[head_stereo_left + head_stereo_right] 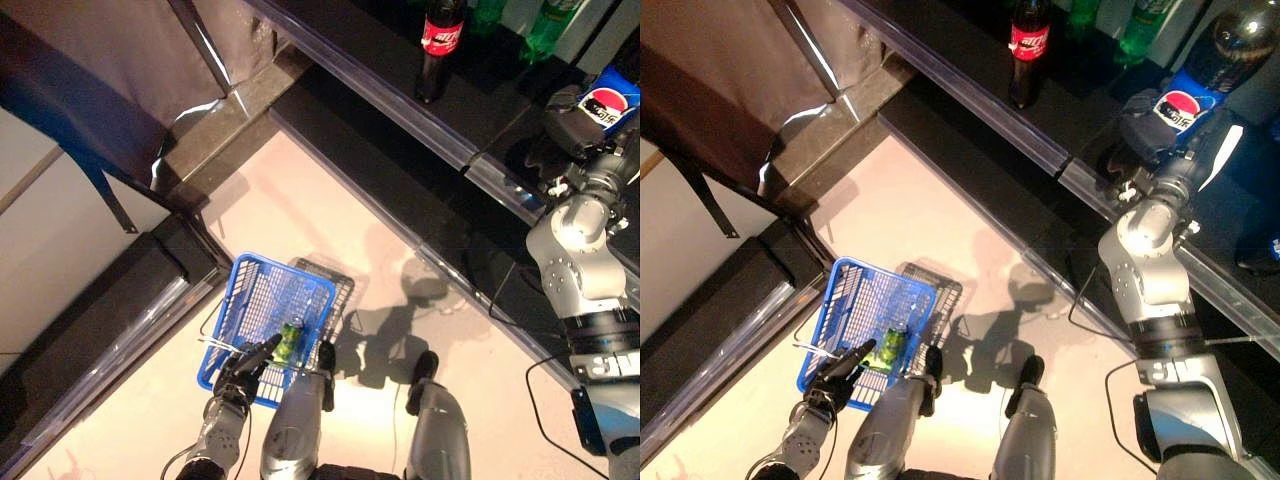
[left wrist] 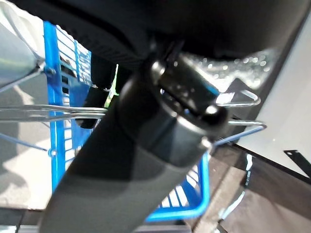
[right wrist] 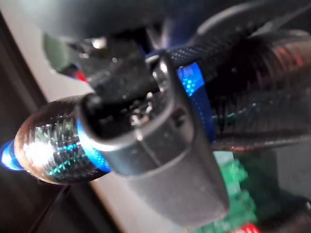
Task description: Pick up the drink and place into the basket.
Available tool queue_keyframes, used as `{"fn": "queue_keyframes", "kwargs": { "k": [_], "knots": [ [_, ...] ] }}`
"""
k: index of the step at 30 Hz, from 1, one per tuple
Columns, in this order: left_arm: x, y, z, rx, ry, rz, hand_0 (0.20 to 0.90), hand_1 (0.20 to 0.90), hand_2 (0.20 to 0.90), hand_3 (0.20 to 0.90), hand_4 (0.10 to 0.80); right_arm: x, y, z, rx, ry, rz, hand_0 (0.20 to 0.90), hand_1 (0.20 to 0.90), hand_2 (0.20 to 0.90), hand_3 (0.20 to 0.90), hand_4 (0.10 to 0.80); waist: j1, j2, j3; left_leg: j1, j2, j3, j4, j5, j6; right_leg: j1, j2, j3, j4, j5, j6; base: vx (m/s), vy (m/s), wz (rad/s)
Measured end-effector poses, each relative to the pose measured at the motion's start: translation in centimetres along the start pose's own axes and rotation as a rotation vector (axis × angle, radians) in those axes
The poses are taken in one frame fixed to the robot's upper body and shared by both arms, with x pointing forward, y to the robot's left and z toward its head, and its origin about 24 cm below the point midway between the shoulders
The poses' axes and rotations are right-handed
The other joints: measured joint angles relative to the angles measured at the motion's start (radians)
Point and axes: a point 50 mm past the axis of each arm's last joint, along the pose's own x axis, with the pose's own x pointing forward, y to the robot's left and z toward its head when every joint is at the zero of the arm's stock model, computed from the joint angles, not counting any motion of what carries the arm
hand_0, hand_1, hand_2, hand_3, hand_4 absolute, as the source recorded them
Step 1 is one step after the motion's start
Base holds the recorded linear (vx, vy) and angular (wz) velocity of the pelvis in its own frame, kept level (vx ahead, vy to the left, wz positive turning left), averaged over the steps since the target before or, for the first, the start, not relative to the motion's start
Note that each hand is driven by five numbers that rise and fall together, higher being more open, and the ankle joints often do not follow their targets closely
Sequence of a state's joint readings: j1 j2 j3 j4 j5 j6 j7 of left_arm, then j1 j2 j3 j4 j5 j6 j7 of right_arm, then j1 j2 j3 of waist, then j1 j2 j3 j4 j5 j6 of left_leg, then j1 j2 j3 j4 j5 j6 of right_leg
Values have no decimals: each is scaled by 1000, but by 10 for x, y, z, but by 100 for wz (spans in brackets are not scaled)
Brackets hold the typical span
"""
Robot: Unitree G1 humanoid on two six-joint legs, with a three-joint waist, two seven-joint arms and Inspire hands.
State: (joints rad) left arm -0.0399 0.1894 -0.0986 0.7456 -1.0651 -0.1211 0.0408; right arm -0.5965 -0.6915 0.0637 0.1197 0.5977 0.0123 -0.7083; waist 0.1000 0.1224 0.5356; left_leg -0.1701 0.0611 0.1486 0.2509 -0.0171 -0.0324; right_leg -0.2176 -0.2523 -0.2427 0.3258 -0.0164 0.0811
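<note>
— What is lying before you, biggest first?

— The dark shelf point(image 1: 400, 90) is running across from twelve to three o'clock, with the pale floor point(image 1: 290, 200) below it. At seven o'clock the blue basket point(image 1: 250, 285) is hanging over that floor, and a small green drink point(image 1: 290, 340) is lying inside it already.

— And your left hand?

— My left hand point(image 1: 243, 368) is gripping the basket's wire handle point(image 2: 53, 112) at seven o'clock, fingers curled round it.

— Where is the drink you are after?

— The cola bottle with the blue label point(image 1: 1200, 70) is held up off the shelf at two o'clock. My right hand point(image 1: 572, 125) is wrapping round it, fingers clenched on its body; in the wrist view the dark bottle is filling the space past my thumb.

— Anything else up there?

— A red-labelled cola bottle point(image 1: 440, 45) is standing at one o'clock, and green bottles point(image 1: 545, 30) are standing just beside it.
</note>
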Motion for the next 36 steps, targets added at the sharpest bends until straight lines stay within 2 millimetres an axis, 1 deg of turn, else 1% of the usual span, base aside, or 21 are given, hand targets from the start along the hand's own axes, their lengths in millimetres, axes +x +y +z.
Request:
{"fn": "queue_keyframes", "kwargs": {
  "k": [2, 3, 6, 10, 11, 12, 13, 14, 15, 17, 18, 21, 23, 25, 27, 29, 33, 36],
  "knots": [
    [-2, 0, 0, -1, -7, -12, 300, 300, 300, 200, 100, -5, 0, -3, -12, -1, 43, 300, 300, 300, 200, 100, -1, 0, 0, 14, 0, 0, -9, 2, -3, 10, 0, 0, -1, -4, 1, 58, -9, 0],
    [-3, 1, 1, -4, -12, -15, 300, 300, 300, 200, 100, -12, -1, -8, -22, 14, 77, 300, 300, 300, 200, 100, 1, -1, 0, 28, 0, 2, -12, 2, -6, 26, 2, -2, -2, -10, 2, 62, -8, 2],
    [-7, 4, 1, -2, -24, -21, 300, 300, 300, 200, 100, -24, -2, -15, -34, 40, 171, 300, 300, 300, 200, 100, 1, -2, -1, 68, 1, 2, -39, 2, -10, 61, 6, -6, -17, -15, 6, 71, -1, 0],
    [-12, 4, 2, 0, -38, -36, 300, 300, 300, 200, 100, -38, 5, -16, -6, 49, 274, 300, 300, 300, 200, 100, -2, -3, -2, 106, 3, 1, -65, 5, -13, 94, 10, -13, -31, -18, 12, 59, -4, 1],
    [-16, 3, 3, -4, -47, -54, 300, 300, 300, 200, 100, -49, 12, -16, 28, 56, 331, 300, 300, 300, 200, 100, -7, -8, -4, 121, 5, 0, -81, 7, -17, 110, 13, -20, -40, -18, 13, 44, -12, 5],
    [-17, 2, 3, -5, -51, -63, 300, 300, 300, 200, 100, -54, 15, -15, 40, 54, 365, 300, 300, 300, 200, 100, -8, -10, -5, 125, 6, -1, -85, 8, -18, 113, 14, -22, -42, -20, 13, 56, -25, 4],
    [-20, -1, 5, -9, -59, -85, 300, 300, 300, 200, 100, -63, 25, -12, 56, 51, 453, 300, 300, 300, 200, 100, -7, -13, -6, 135, 8, -3, -95, 10, -20, 121, 17, -24, -46, -21, 13, 41, -29, 2],
    [-20, -3, 6, -10, -61, -94, 300, 300, 300, 200, 100, -67, 29, -12, 64, 54, 486, 300, 300, 300, 200, 100, -7, -14, -7, 139, 10, -6, -96, 10, -20, 126, 18, -24, -49, -21, 13, 47, -33, 1],
    [-20, -9, 8, -9, -67, -119, 300, 300, 300, 200, 100, -75, 38, -10, 72, 57, 560, 300, 300, 300, 200, 100, 2, -16, -8, 148, 11, -7, -102, 10, -22, 134, 20, -25, -50, -23, 13, 0, 0, 0],
    [-20, -16, 13, 2, -81, -148, 300, 300, 300, 200, 100, -82, 45, -9, 80, 60, 632, 300, 300, 300, 200, 100, 8, -19, -9, 152, 12, -11, -105, 11, -23, 139, 21, -25, -50, -26, 13, 12, -3, 6],
    [-21, -23, 17, 10, -99, -177, 300, 300, 300, 200, 100, -90, 52, -8, 91, 65, 706, 300, 300, 300, 200, 100, 11, -24, -12, 152, 11, -20, -106, 13, -26, 145, 21, -29, -50, -29, 13, 29, -8, 15],
    [-24, -34, 28, 22, -136, -231, 300, 300, 300, 200, 100, -109, 67, -11, 104, 94, 843, 300, 300, 300, 200, 100, 31, -44, -22, 154, 14, -22, -109, 15, -28, 149, 23, -34, -49, -31, 12, 28, -13, 7],
    [-25, -37, 33, 30, -150, -250, 300, 300, 300, 200, 100, -116, 72, -12, 101, 109, 882, 300, 300, 300, 200, 100, 38, -48, -24, 155, 14, -26, -109, 15, -29, 154, 23, -46, -51, -32, 12, 23, -18, 10],
    [-27, -43, 41, 42, -176, -280, 300, 300, 300, 200, 100, -125, 77, -16, 99, 136, 924, 300, 300, 300, 200, 100, 54, -53, -26, 159, 14, -41, -109, 16, -30, 166, 23, -54, -52, -35, 11, 26, -28, 13],
    [-29, -46, 46, 57, -191, -300, 300, 300, 300, 200, 100, -128, 79, -18, 95, 152, 938, 300, 300, 300, 200, 100, 67, -53, -26, 159, 15, -50, -110, 18, -32, 170, 24, -60, -52, -36, 11, 19, -27, 11],
    [-31, -49, 51, 70, -203, -321, 300, 300, 300, 200, 100, -131, 81, -21, 90, 171, 942, 300, 300, 300, 200, 100, 77, -54, -27, 159, 15, -57, -110, 19, -34, 179, 24, -74, -55, -38, 10, 11, -20, 16],
    [-35, -57, 62, 133, -222, -373, 300, 300, 300, 200, 100, -138, 87, -24, 107, 198, 939, 300, 300, 300, 200, 100, 101, -55, -27, 159, 15, -77, -111, 20, -35, 191, 25, -88, -64, -39, 10, 1, -24, 10],
    [-40, -66, 70, 154, -242, -427, 300, 300, 300, 200, 100, -145, 94, -25, 115, 212, 948, 300, 300, 300, 200, 100, 118, -61, -30, 158, 15, -86, -113, 20, -36, 199, 26, -99, -71, -39, 11, -1, -21, 9]
  ]
}}
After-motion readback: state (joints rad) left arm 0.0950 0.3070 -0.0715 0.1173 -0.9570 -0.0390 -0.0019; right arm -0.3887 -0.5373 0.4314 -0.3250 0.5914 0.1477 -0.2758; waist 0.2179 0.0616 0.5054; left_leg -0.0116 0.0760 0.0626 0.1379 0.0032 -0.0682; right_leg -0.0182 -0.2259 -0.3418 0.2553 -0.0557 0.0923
